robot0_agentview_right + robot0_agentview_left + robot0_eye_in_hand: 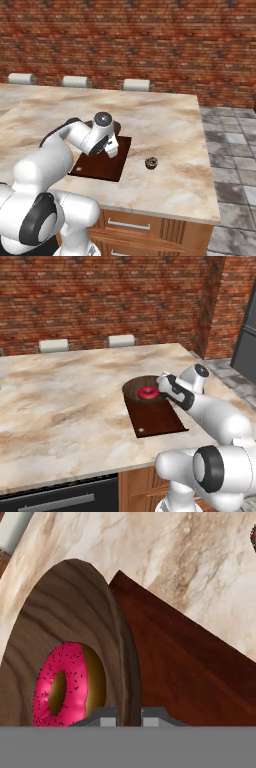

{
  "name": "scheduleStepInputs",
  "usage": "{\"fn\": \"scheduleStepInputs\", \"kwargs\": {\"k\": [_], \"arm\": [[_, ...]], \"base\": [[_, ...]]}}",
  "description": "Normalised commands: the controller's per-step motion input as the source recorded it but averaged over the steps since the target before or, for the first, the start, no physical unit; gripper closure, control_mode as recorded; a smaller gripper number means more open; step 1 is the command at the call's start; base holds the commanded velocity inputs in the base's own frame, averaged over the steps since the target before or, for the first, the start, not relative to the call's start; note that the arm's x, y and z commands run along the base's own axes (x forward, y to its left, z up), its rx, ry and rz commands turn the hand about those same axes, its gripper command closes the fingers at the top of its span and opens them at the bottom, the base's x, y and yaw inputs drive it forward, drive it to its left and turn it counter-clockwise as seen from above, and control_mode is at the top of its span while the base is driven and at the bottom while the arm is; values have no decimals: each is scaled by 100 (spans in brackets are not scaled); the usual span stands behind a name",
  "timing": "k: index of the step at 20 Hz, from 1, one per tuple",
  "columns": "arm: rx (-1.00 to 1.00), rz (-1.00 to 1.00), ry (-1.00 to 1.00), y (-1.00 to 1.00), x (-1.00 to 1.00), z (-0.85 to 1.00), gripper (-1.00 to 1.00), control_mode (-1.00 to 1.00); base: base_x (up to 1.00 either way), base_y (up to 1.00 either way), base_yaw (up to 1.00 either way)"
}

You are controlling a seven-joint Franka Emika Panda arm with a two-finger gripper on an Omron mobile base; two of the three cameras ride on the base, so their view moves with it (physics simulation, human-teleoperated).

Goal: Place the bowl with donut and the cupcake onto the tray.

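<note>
One wooden bowl [140,388] with the pink donut [148,393] sits on the tray's [157,418] far end — gripper [125,716] pinched on the bowl's rim. Cupcake [151,162] waits on the counter [170,145], near the tray — apart from it.

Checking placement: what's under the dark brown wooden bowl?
The dark reddish-brown rectangular tray lies under the round dark brown wooden bowl, at its far end. The pink-iced ring donut sits inside. The bowl's base contact is hidden.
</note>
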Motion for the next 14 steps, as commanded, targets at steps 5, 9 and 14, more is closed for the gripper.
{"fn": "scheduleStepInputs", "kwargs": {"k": [5,9,14], "arm": [[5,0,0,-22,8,-9,100,-100],[1,0,-1,-2,15,-17,100,-100],[0,0,0,0,28,-11,100,-100]], "base": [[0,0,0],[0,0,0],[0,0,0]]}}
